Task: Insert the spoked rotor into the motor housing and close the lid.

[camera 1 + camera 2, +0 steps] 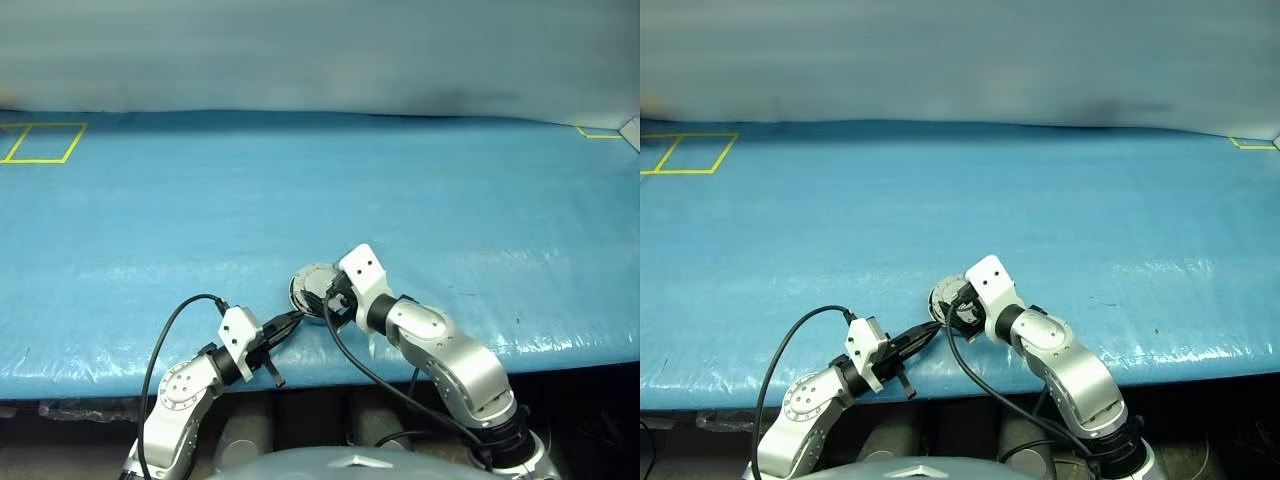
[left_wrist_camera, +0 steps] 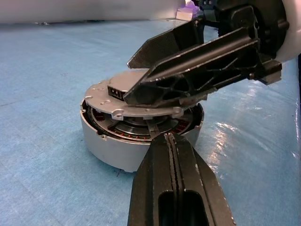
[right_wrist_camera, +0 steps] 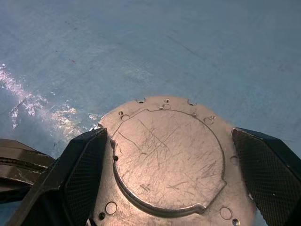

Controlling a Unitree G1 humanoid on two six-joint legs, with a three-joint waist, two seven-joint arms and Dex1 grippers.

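I see the motor housing [image 2: 113,146], a short round grey cup, standing on the blue surface near its front edge. Coppery windings show through the gap under the lid [image 3: 169,160], a scratched grey disc with a raised central circle, which lies tilted over the housing, not fully seated. I cannot make out the rotor
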